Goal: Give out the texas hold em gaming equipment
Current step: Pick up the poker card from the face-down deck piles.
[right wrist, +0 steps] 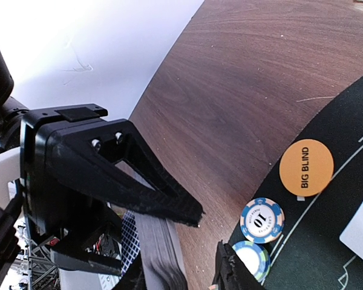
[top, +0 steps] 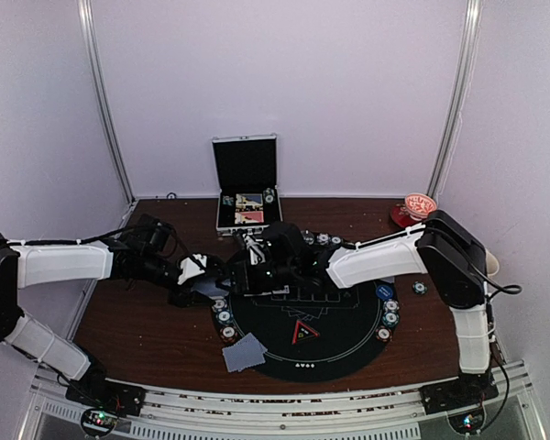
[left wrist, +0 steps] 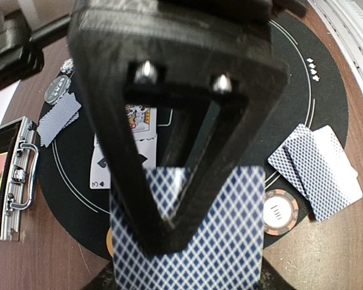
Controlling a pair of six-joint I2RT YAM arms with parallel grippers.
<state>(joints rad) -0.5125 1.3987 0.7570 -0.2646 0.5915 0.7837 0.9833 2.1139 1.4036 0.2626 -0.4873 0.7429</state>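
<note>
Where the arms meet over the far-left rim of the round black mat (top: 348, 353), the left gripper (top: 222, 278) and right gripper (top: 259, 266) overlap, and neither's jaws can be read from above. Two face-down cards (top: 243, 351) are seen on the mat's near-left rim; a few chips (top: 222, 316) are seen along that rim.

From the left wrist, the left gripper is seen pinching a deck (left wrist: 230, 241) above the mat, with two face-up cards (left wrist: 118, 163) half hidden behind a finger.

From the right wrist, one orange BIG BLIND disc (right wrist: 306, 167) and two blue chips (right wrist: 262, 219) are seen at the mat's rim; the right gripper is part open, but whether its spread is changing cannot be told.
</note>
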